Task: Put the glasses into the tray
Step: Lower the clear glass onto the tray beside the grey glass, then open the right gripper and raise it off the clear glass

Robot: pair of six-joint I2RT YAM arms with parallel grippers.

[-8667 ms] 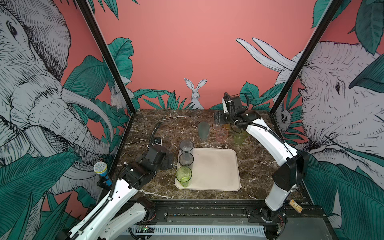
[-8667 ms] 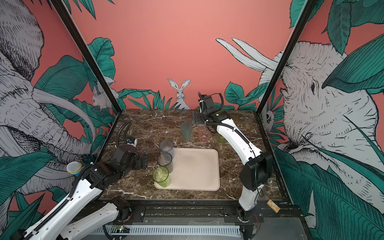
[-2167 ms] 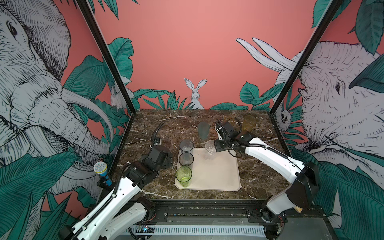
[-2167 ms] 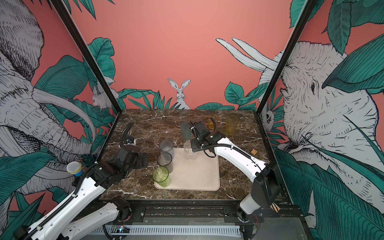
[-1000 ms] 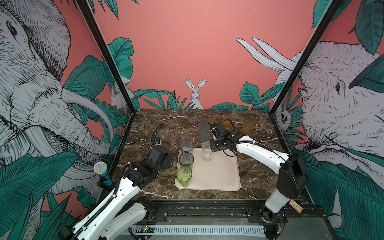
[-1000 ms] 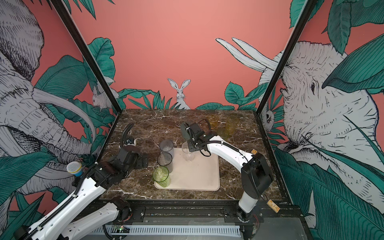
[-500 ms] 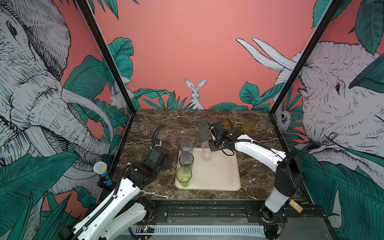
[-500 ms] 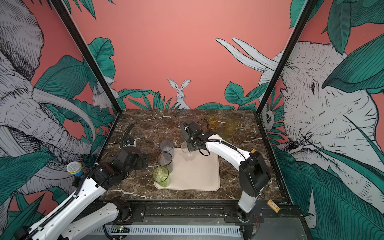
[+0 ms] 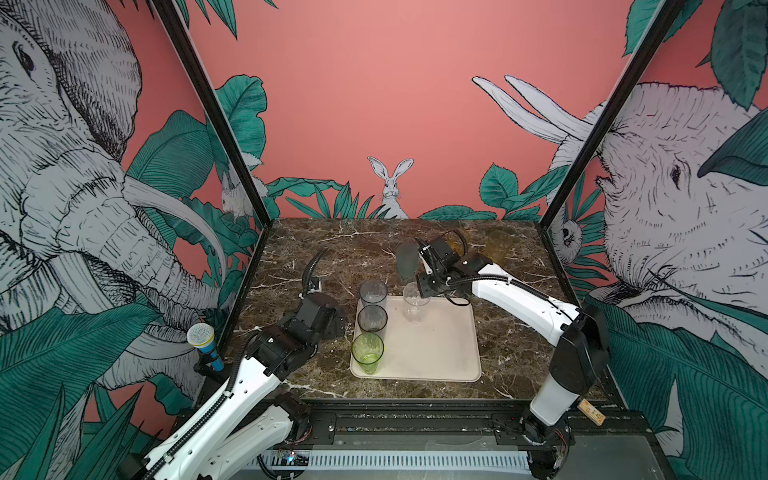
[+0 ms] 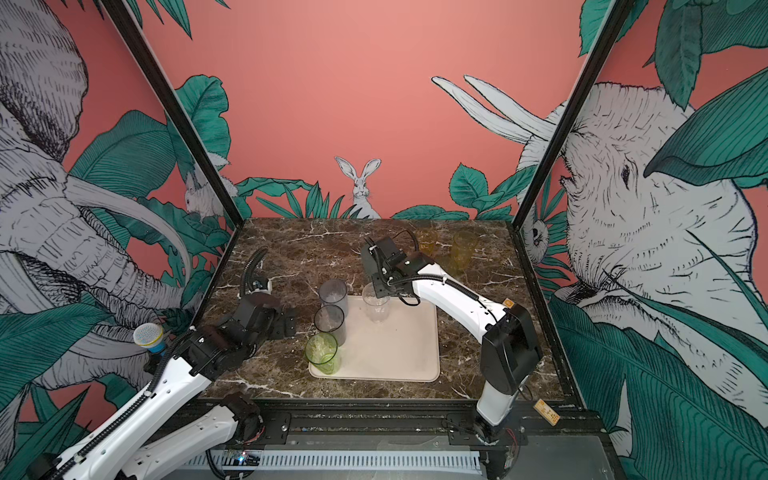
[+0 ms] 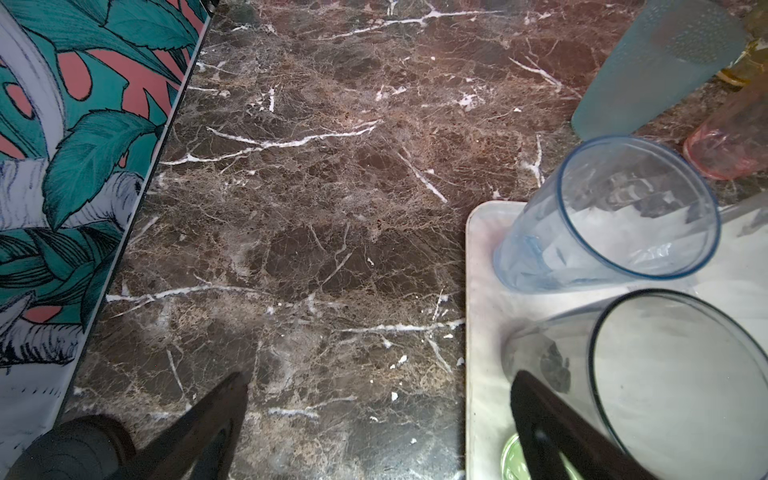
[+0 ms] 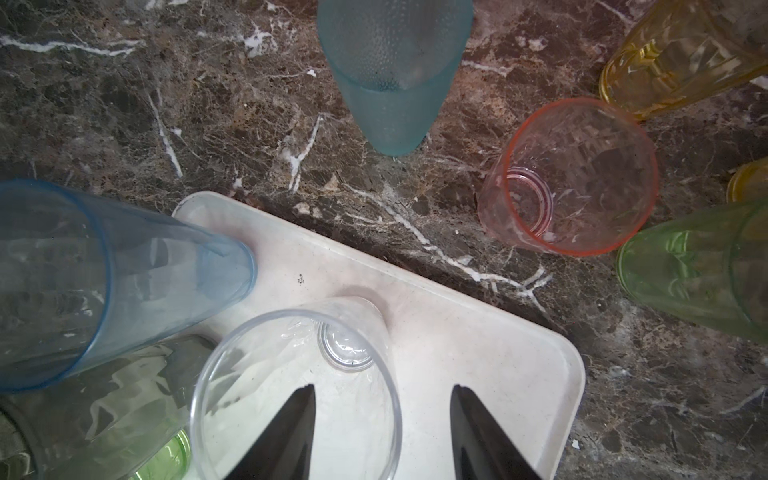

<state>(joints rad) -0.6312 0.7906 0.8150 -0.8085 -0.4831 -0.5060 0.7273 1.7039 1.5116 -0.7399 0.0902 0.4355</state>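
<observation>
The cream tray [image 9: 436,345] lies mid-table. Along its left side stand a light blue glass [image 9: 373,293], a smoky glass [image 9: 372,318] and a green glass [image 9: 367,352]. A clear glass [image 9: 415,301] stands upright at the tray's back edge. My right gripper [image 12: 382,388] hovers over it, open, one finger inside the rim and one outside, touching nothing. My left gripper [image 11: 379,376] is open and empty over the marble beside the tray's left rim [image 11: 478,291]. Behind the tray stand a teal glass [image 12: 395,70], a pink glass [image 12: 577,174], a tall green glass [image 12: 698,266] and a yellow glass [image 9: 498,245].
An amber glass [image 9: 455,240] stands at the back, behind the right arm. A blue-and-yellow microphone [image 9: 203,340] is fixed in front of the left wall. Black frame posts rise at the two back corners of the marble table [image 9: 324,249].
My right gripper's jaws have spread apart and let go of the clear glass's rim; the glass now stands free on the tray. The left arm has not moved.
</observation>
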